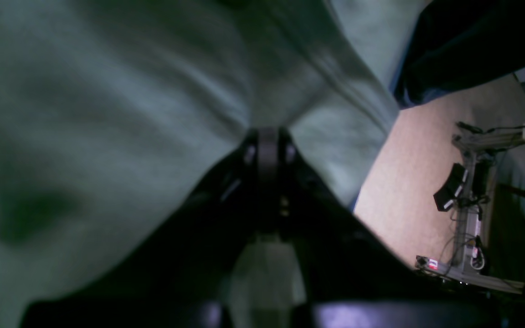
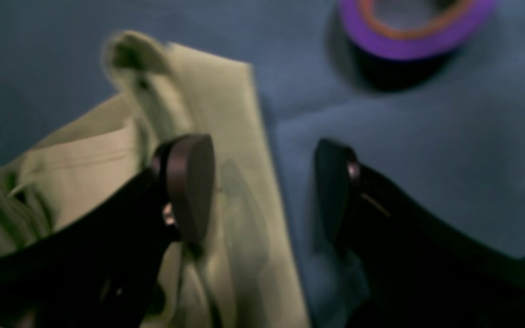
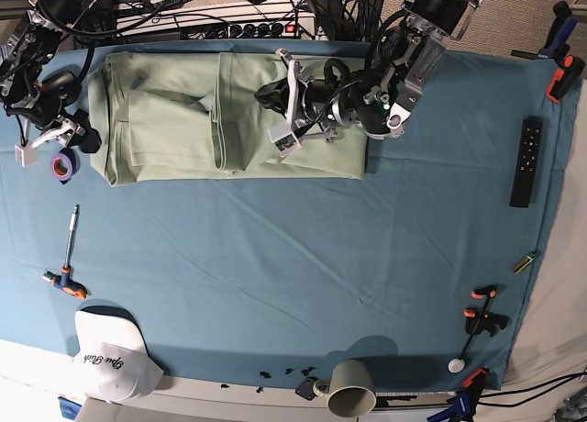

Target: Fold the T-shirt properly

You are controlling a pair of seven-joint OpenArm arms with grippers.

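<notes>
The T-shirt (image 3: 174, 119) is pale sage green and lies folded into a long band across the far side of the blue table cloth (image 3: 303, 257). My left gripper (image 3: 266, 98) reaches in from the far right and rests over the band's middle. In the left wrist view the left gripper (image 1: 269, 150) is shut on a pinch of the T-shirt (image 1: 107, 114), whose fabric fans out from the tips. My right gripper (image 2: 262, 187) hangs open over the T-shirt's (image 2: 226, 114) end edge, one finger above the fabric and the other above the cloth. It holds nothing.
A purple tape roll (image 2: 413, 32) lies on the cloth close to my right gripper (image 3: 84, 138). A screwdriver (image 3: 64, 277) and a white cap (image 3: 110, 353) are at the near left. A black remote (image 3: 525, 161), clamps (image 3: 481, 316) and a grey cup (image 3: 353, 390) sit right and front.
</notes>
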